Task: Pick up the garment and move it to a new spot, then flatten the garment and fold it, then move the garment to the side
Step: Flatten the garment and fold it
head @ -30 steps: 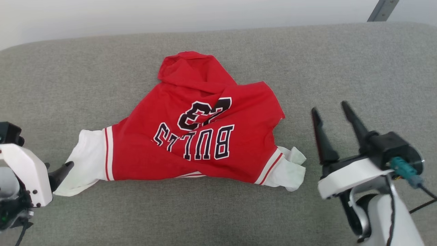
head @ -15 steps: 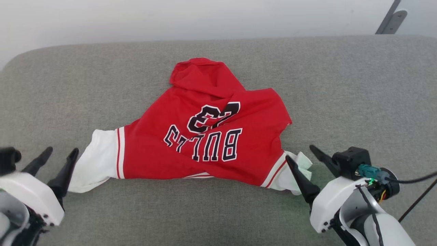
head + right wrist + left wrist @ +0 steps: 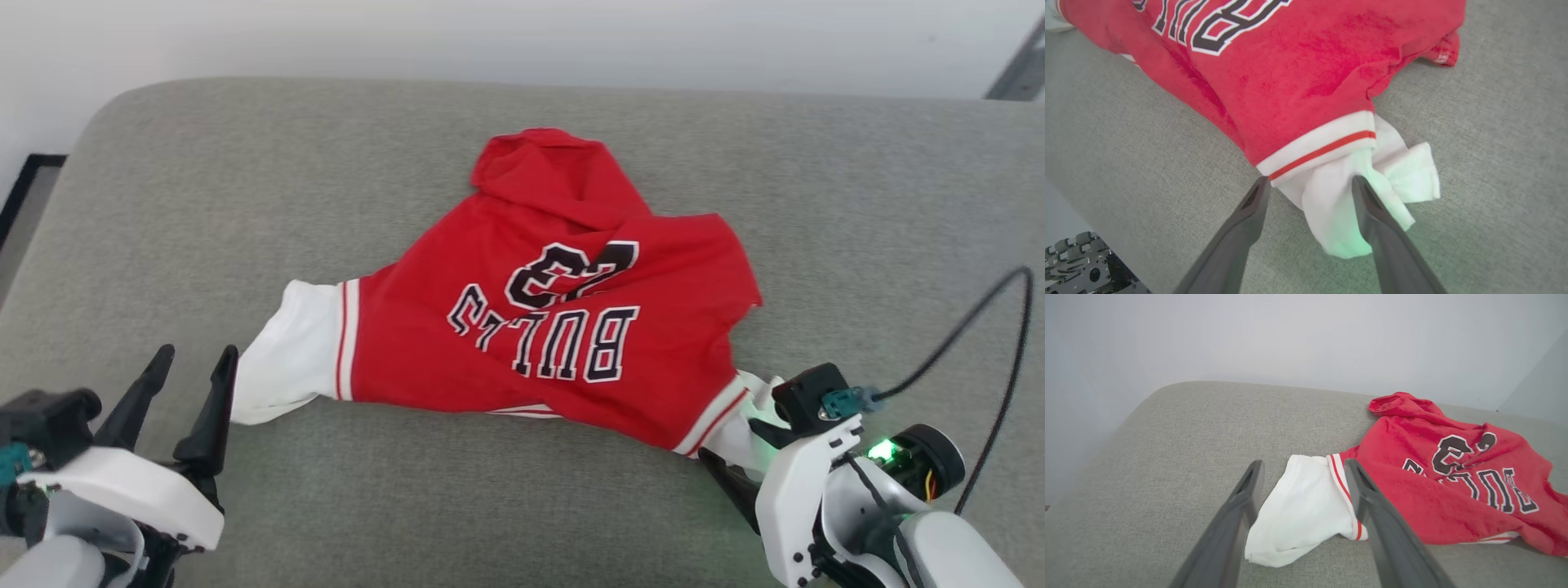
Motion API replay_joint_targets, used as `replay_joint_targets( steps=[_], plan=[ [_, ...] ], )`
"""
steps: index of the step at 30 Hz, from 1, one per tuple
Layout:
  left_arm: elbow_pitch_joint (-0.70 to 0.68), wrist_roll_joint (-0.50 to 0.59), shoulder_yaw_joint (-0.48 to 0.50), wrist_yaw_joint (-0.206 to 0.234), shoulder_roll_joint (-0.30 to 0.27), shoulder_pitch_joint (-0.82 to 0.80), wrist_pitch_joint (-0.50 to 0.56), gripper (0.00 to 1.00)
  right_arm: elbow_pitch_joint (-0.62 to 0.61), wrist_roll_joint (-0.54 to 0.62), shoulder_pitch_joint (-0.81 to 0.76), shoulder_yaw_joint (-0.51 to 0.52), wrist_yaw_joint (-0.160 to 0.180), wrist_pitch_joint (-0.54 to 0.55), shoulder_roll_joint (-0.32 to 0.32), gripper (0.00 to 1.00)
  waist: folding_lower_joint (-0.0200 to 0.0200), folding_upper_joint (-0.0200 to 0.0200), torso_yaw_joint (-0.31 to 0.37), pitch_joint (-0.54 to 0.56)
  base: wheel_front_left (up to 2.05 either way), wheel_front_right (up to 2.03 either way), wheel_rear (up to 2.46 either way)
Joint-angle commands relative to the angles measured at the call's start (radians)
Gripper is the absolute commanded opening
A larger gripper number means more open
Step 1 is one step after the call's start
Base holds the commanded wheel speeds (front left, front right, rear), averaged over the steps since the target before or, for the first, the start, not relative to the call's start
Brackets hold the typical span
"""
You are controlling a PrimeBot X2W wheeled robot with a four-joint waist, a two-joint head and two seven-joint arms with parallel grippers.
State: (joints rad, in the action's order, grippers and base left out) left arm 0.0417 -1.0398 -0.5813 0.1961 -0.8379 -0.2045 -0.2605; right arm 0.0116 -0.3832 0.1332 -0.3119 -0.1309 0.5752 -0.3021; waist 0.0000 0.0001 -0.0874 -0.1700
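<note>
My left fingers (image 3: 1361, 490) stand spread and released, gripping nothing. In the left wrist view they frame the white left sleeve (image 3: 1298, 502), but from the head view their tips sit just beside its cuff end, apart from the cloth. My right fingers (image 3: 1370, 208) are equally released. The crumpled right sleeve (image 3: 1331, 192) lies between the 2 of them, though I cannot tell whether either finger touches it yet.

The garment (image 3: 555, 327) lies mid-way across the grey cushion (image 3: 245, 204). Its BULLS lettering and the 23 read upside down to me, the sleeves point out to opposite sides, and the far end is humped up in folds.

As I judge it, the main risk is a shallow bite. If I clench at the very cuff, thin fabric can slide out as the weight of the red body comes on. On the right the sleeve is bunched, so I might catch only 1 loose flap and lose it. If I press too low, I could pinch the cushion cover together with the cloth. If 1 side grips and the other misses, the shirt swings and twists, which makes flattening harder. The folded far end could also stay tucked under when I lay it down. The black cable (image 3: 988, 327) by my right wrist could drag.
</note>
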Motion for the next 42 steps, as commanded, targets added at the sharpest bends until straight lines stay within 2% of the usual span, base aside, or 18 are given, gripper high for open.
replay_joint_targets(
  steps=[1, 9, 10, 11, 17, 22, 26, 30, 34, 42],
  plan=[
    [-0.005, 0.051, 0.049, -0.015, 0.039, 0.038, -0.006, 1.00, 0.011, 0.003, 0.016, -0.005, 0.000, 0.031, -0.012, 1.00, 0.0000, -0.0001, -0.026, -0.005, 0.00, 0.00, 0.00],
    [0.008, 0.225, 0.261, -0.087, 0.229, 0.176, -0.006, 1.00, 0.096, 0.024, 0.078, -0.070, 0.000, 0.124, -0.048, 1.00, 0.0000, -0.0001, -0.079, -0.006, 0.00, 0.00, 0.00],
    [0.010, 0.239, 0.283, -0.097, 0.250, 0.190, -0.006, 1.00, 0.112, 0.031, 0.087, -0.078, 0.000, 0.126, -0.053, 0.39, 0.0000, -0.0001, -0.084, -0.005, 0.00, 0.00, 0.00],
    [0.013, 0.252, 0.303, -0.111, 0.272, 0.201, -0.006, 1.00, 0.125, 0.034, 0.097, -0.078, 0.000, 0.119, -0.054, 0.00, 0.0000, -0.0001, -0.090, -0.003, 0.00, 0.00, 0.00],
    [0.022, 0.317, 0.383, -0.174, 0.359, 0.255, -0.006, 1.00, 0.151, -0.003, 0.131, -0.036, 0.000, 0.134, -0.023, 0.00, 0.0000, -0.0001, -0.115, 0.011, 0.00, 0.00, 0.00],
    [0.033, 0.359, 0.435, -0.230, 0.417, 0.278, -0.006, 1.00, 0.099, -0.058, 0.160, 0.013, 0.000, 0.204, -0.024, 0.00, 0.0000, -0.0001, -0.131, 0.016, 0.00, 0.00, 0.00],
    [0.048, 0.390, 0.458, -0.259, 0.450, 0.285, -0.006, 1.00, 0.043, -0.096, 0.202, 0.057, 0.000, 0.251, -0.029, 0.00, 0.0000, -0.0001, -0.141, 0.013, 0.00, 0.00, 0.00],
    [0.063, 0.409, 0.469, -0.279, 0.476, 0.272, -0.006, 1.00, 0.050, -0.082, 0.273, 0.087, 0.000, 0.238, -0.034, 0.00, 0.0000, -0.0001, -0.149, 0.007, 0.00, 0.00, 0.00],
    [0.076, 0.424, 0.469, -0.296, 0.495, 0.253, -0.006, 1.00, 0.127, -0.065, 0.366, 0.095, 0.000, 0.195, -0.039, 0.00, 0.0000, -0.0001, -0.162, 0.001, 0.00, 0.00, 0.00],
    [0.119, 0.445, 0.435, -0.319, 0.520, 0.210, -0.006, 1.00, 0.468, -0.032, 0.581, 0.053, 0.000, 0.005, -0.037, 0.00, 0.0000, -0.0001, -0.211, -0.015, 0.00, 0.00, 0.00]
  ],
)
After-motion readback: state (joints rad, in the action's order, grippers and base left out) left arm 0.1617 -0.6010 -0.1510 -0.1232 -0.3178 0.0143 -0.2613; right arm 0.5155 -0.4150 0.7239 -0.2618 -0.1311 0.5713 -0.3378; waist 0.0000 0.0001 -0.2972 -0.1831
